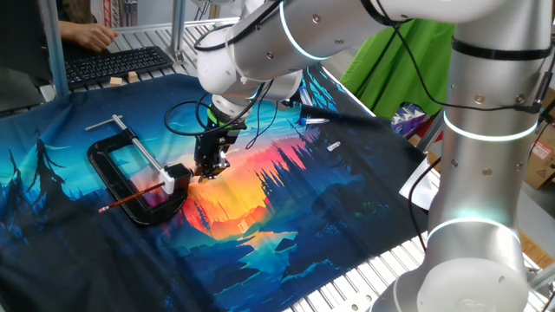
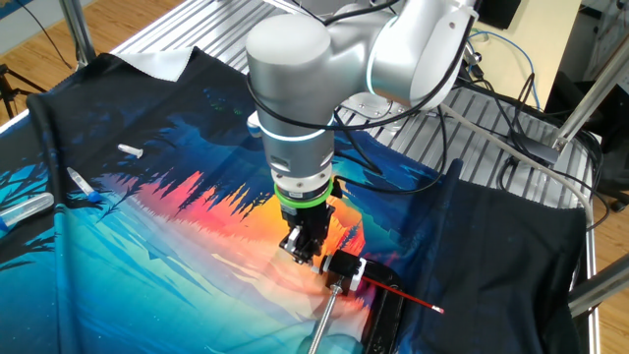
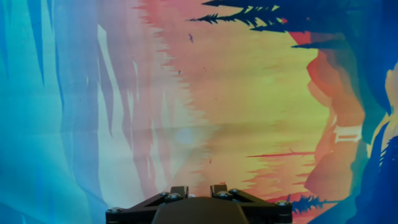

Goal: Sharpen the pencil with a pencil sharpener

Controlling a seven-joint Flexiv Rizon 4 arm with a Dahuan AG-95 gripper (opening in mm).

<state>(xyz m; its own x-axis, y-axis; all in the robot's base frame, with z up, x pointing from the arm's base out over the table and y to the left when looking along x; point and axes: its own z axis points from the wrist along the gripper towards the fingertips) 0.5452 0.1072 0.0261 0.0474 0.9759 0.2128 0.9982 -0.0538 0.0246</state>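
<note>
The red-orange pencil (image 1: 132, 198) lies nearly flat across the black C-clamp (image 1: 113, 169), its far end in a small black-and-white sharpener (image 1: 176, 177) held in the clamp. In the other fixed view the pencil (image 2: 401, 293) sticks out to the right of the sharpener (image 2: 346, 267). My gripper (image 1: 211, 166) points down at the cloth just beside the sharpener, apart from the pencil, and it also shows in the other fixed view (image 2: 304, 250). Its fingers look drawn together and hold the sharpener's small crank handle. The hand view shows only cloth and the finger bases (image 3: 180, 190).
The clamp's silver screw rod (image 1: 137, 146) with T-handle runs along the clamp. Pens (image 1: 314, 120) and a small white piece (image 1: 334, 146) lie further back on the printed cloth. A keyboard (image 1: 117, 65), a person's hand (image 1: 91, 36) and wooden blocks (image 1: 121, 80) are at the far edge.
</note>
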